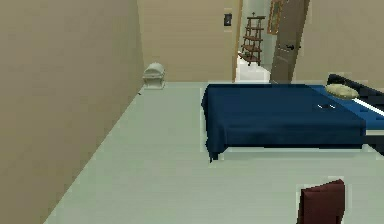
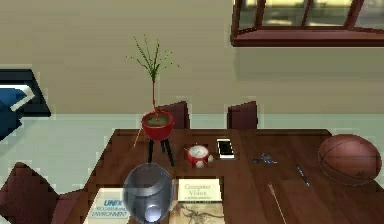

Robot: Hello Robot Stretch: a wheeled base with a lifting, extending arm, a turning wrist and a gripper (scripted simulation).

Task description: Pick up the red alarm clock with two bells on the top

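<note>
The clock [image 2: 198,154] is sitting near the table's [image 2: 290,190] far edge, between plant [image 2: 157,122] and phone [image 2: 225,148]; I cannot tell the claw's state.

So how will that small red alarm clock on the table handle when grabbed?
The small red round alarm clock looks rigid and probably light. Rounded body may roll or tip if nudged. Its pale face could be fragile.

On the table [image 2: 300,145], the potted plant [image 2: 157,124] stands toward the rear left, with the alarm clock [image 2: 198,154] just right of it. The phone [image 2: 225,148] is next along and the ball [image 2: 350,158] sits far right. Nearer, a book [image 2: 198,192] lies flat, a glass vase [image 2: 149,192] just left of it. A chair [image 2: 242,114] sits behind the table. Ahead, the bed [image 1: 280,115] lies right of the floor, with the doorway [image 1: 253,50] beyond.
</note>
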